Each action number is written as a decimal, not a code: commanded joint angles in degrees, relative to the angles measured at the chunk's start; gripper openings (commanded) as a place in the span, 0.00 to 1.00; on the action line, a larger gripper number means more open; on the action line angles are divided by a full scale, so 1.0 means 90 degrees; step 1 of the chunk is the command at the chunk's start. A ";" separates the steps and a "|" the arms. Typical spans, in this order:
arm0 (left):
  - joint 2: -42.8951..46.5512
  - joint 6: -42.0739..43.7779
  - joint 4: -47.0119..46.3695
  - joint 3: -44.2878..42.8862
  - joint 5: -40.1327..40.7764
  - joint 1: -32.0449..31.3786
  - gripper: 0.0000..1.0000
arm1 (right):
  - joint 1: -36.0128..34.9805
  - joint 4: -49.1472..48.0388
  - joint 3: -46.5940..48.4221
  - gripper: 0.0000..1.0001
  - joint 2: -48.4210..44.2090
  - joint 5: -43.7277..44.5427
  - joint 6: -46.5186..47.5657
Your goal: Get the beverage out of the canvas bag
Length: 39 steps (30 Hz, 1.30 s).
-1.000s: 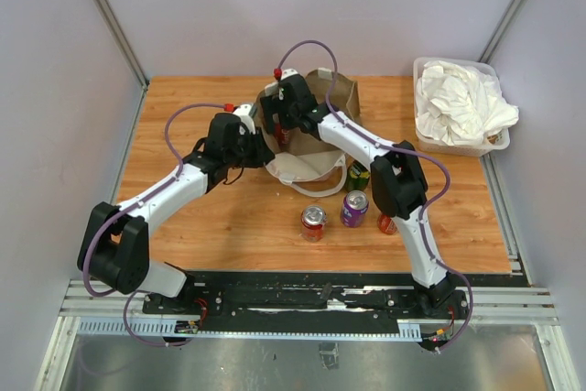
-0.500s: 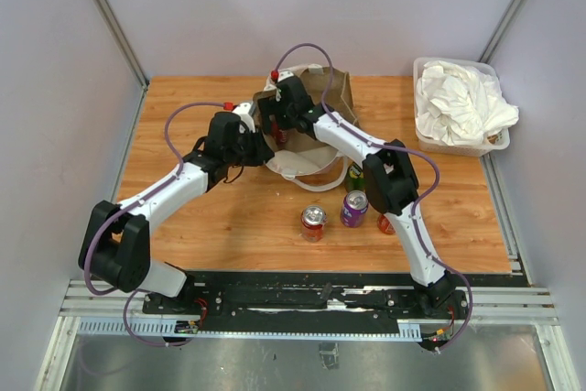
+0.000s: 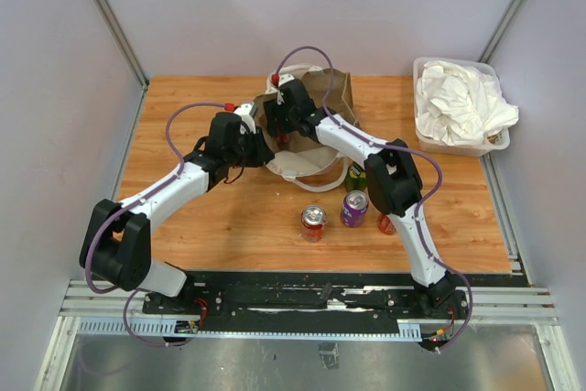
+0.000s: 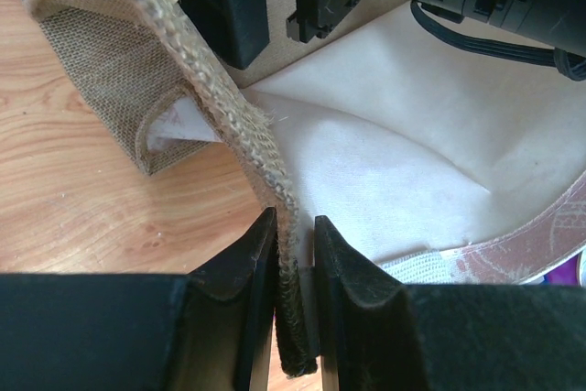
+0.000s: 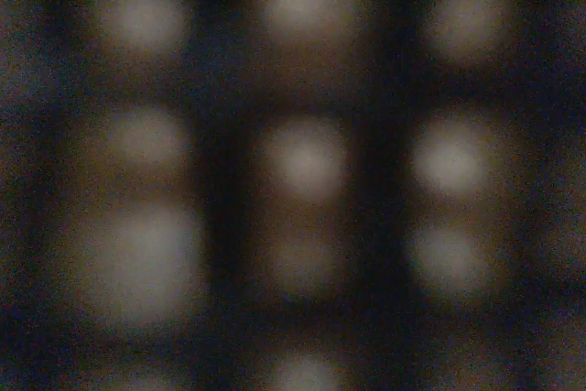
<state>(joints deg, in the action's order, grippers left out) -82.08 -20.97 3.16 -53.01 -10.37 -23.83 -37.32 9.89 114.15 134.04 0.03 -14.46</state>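
The canvas bag (image 3: 331, 93) stands open at the back middle of the table, its pale front panel (image 3: 307, 164) facing the arms. My left gripper (image 3: 259, 144) is shut on the bag's woven left rim (image 4: 220, 89), which runs down between its jaws (image 4: 295, 235). My right gripper (image 3: 279, 135) reaches down inside the bag; its black fingers (image 4: 233, 6) show above the white lining. A bit of red shows by it in the top view. The right wrist view is dark and blurred, so whatever lies in the bag is hidden.
Four cans stand in front of the bag: a red one (image 3: 313, 222), a purple one (image 3: 354, 209), a green one (image 3: 357, 176), and another red one (image 3: 386, 223) half behind the right arm. A clear bin (image 3: 417, 66) of white cloth sits back right.
The right arm's elbow has swung slightly left and the bag's back wall has leaned left with it. The left gripper has kept its hold on the rim.
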 commanded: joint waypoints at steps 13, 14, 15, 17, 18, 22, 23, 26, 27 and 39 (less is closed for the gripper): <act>-0.0049 -0.0057 -0.0089 0.0002 -0.0048 -0.0032 0.25 | -0.0164 0.0267 -0.0912 0.01 -0.3162 0.0435 0.1380; -0.0042 -0.0071 -0.0114 0.0005 -0.0050 -0.0028 0.25 | -0.0212 0.0327 -0.1076 0.01 -0.3441 0.0537 0.1478; -0.0033 -0.0094 -0.0130 0.0016 -0.0042 -0.0034 0.25 | -0.0253 0.0381 -0.1262 0.01 -0.3703 0.0652 0.1549; 0.0003 -0.0129 -0.0159 0.0041 -0.0013 -0.0028 0.25 | -0.0335 0.0434 -0.1778 0.01 -0.4327 0.0879 0.1627; 0.0027 -0.0144 -0.0162 0.0048 0.0011 -0.0027 0.26 | -0.0370 0.0459 -0.2056 0.01 -0.4743 0.1005 0.1642; 0.0108 -0.0232 -0.0209 0.0131 0.0066 -0.0034 0.26 | -0.0626 0.0571 -0.3297 0.01 -0.6139 0.1572 0.1641; 0.0122 -0.0253 -0.0227 0.0163 0.0073 -0.0032 0.26 | -0.0730 0.0651 -0.3591 0.01 -0.6498 0.1712 0.1636; 0.0122 -0.0329 -0.0275 0.0214 0.0070 -0.0028 0.26 | -0.1244 0.0985 -0.4485 0.01 -0.7588 0.2297 0.1579; 0.0114 -0.0355 -0.0273 0.0210 0.0059 -0.0032 0.26 | -0.1465 0.1163 -0.4716 0.01 -0.7937 0.2550 0.1508; -0.0144 -0.0505 0.0719 -0.0568 0.0088 -0.0027 0.30 | -0.3011 0.3789 -0.6303 0.01 -1.0803 0.3592 -0.0232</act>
<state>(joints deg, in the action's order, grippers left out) -82.39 -24.93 5.93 -54.22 -9.80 -23.86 -63.07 39.51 58.33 40.97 29.04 -10.79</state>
